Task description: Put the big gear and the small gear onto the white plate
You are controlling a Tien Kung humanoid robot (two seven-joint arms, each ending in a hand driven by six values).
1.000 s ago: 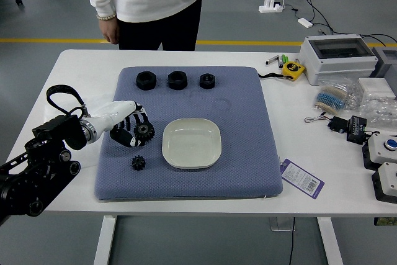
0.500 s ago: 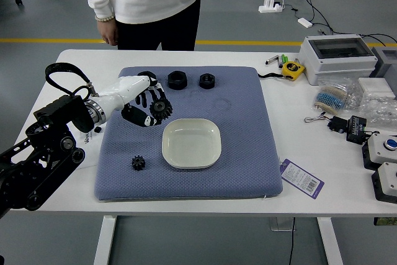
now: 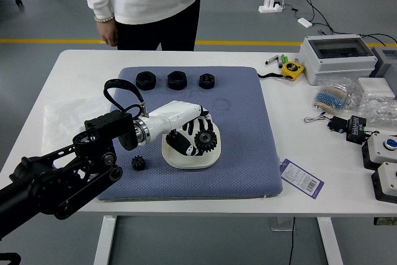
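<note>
Big gear [image 3: 206, 142] is held by left robot hand [image 3: 177, 115] above white plate [image 3: 188, 161], small gear [image 3: 138, 163] lying on blue mat [image 3: 248, 159] leftward of and nearer than its fingers; big gear could be tipped against the rim if released off-centre.

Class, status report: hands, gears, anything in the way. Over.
Left hand gripping big gear, over plate; right hand out of view. Small gear on mat, left of plate. Left hand hides plate's far-left part. Over.
</note>
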